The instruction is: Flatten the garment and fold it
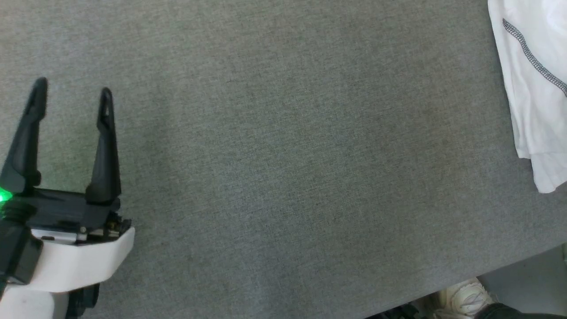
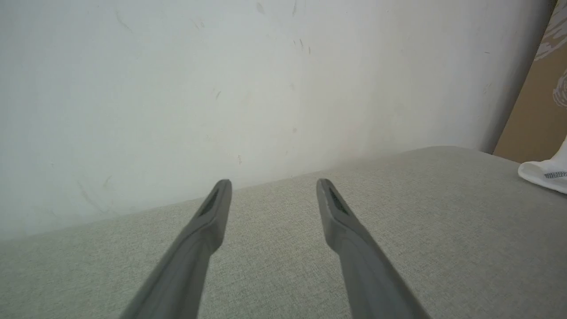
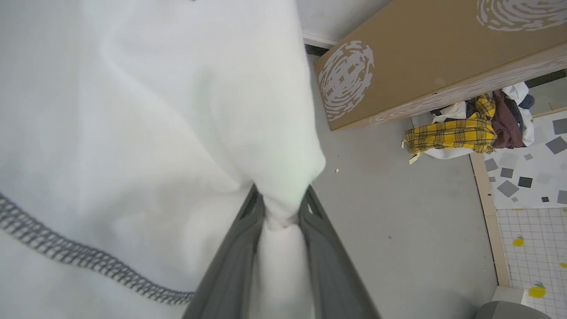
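Garment (image 3: 155,110) cloth, white and thin, bulked close before the right wrist camera, with a line of grey stitching (image 3: 79,259) running across its lower part. The right gripper (image 3: 282,199) had a bunched fold of that cloth between its two dark fingers, the tips still close to it. The fabric hid the inner faces, but the gripper was opening to let go of the garment. Beyond the fingertips lay a grey floor (image 3: 398,212). Farther off stood a brown cardboard box (image 3: 425,57) printed with white whorl marks, and past its end was a heap of clothes (image 3: 452,135) with a yellow plaid piece on top, beside a patterned mat (image 3: 527,177).

From the head, the left gripper (image 1: 73,86) sat nearest at the lower left over the grey cloth-covered counter (image 1: 283,155), its fingers spread wide apart and holding nothing. Well across the bare counter from it, the garment (image 1: 536,124) lay at the upper right edge of the view, its stitched seam slanting down and a hem end hanging toward the near side. A white shoe (image 1: 465,299) showed on the floor past the counter's near right edge.

Along the left wrist, the left gripper (image 2: 273,184) pointed with parted fingers over the counter (image 2: 443,230). A small part of the garment (image 2: 547,175) rested at its far right. A pale scuffed wall (image 2: 177,88) rose behind the counter's far edge.
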You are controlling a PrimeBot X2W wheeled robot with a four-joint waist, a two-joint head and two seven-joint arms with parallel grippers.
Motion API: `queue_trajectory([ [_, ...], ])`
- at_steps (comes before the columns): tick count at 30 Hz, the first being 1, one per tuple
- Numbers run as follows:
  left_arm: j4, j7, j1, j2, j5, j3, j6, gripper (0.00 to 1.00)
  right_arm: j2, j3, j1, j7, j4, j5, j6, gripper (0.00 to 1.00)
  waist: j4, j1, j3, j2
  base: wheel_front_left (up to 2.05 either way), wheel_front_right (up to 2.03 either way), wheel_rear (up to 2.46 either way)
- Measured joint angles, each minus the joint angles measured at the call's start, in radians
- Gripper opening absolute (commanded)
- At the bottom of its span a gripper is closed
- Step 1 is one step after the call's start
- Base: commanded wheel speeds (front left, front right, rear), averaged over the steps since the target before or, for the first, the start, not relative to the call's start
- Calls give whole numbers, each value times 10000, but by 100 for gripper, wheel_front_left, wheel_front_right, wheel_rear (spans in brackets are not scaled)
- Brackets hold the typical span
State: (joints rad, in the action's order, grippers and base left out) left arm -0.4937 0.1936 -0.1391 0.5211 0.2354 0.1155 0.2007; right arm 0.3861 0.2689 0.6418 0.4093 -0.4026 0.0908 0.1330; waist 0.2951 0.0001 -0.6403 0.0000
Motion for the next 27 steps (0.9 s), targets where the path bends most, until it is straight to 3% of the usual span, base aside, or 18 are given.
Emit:
queue_trajectory([
  [17,759,489,39,-754,253,228,128,100,447,21,255,-704,-769,236,0,100,-149,-2,1233,0,0,0,0],
  [20,1072,583,430,-1233,479,253,245,100,251,253,28,-1212,-562,-36,-2,100,-312,-3,2017,1,0,0,0],
  [27,1264,633,1211,-1772,658,125,245,100,-520,132,-1042,-1962,790,-1009,-2,100,-648,-4,3190,0,0,0,0],
])
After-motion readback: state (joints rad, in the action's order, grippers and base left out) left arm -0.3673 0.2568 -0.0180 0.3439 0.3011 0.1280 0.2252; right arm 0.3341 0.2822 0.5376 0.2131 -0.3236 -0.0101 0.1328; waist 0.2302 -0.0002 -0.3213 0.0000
